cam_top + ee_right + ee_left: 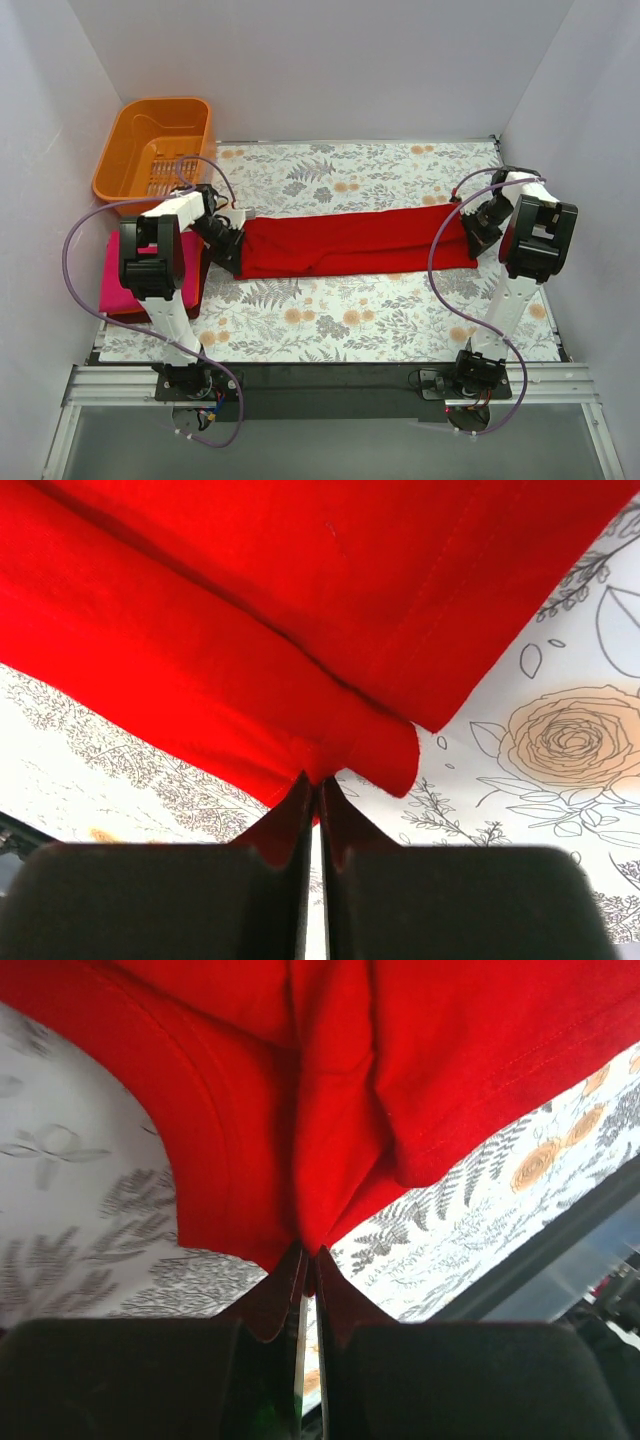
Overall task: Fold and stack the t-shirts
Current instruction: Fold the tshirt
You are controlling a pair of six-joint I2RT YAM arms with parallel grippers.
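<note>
Left pincer (308, 1258): jaws all but shut, nipping a bunched corner of the red shirt (350, 240). Right pincer (312, 785): likewise closed down, on a folded edge at the other end. Both bites are small, at the very tips. The shirt lies as a long folded band across the middle of the table (350, 320), strung between the two pincers, with creases toward its left part. Likely trouble: if the ends are pulled apart too hard, cloth slides out of a tip grip, and one end dropped lets the fold fall open. Uneven lift would skew the layers; how many plies each pincer has caught cannot be told. Left arm sits over the pink shirt (118, 290) at the left edge, so a sweep there could drag it. Farther back, the basket (155, 145) stands close by the left arm, and could be bumped.
</note>
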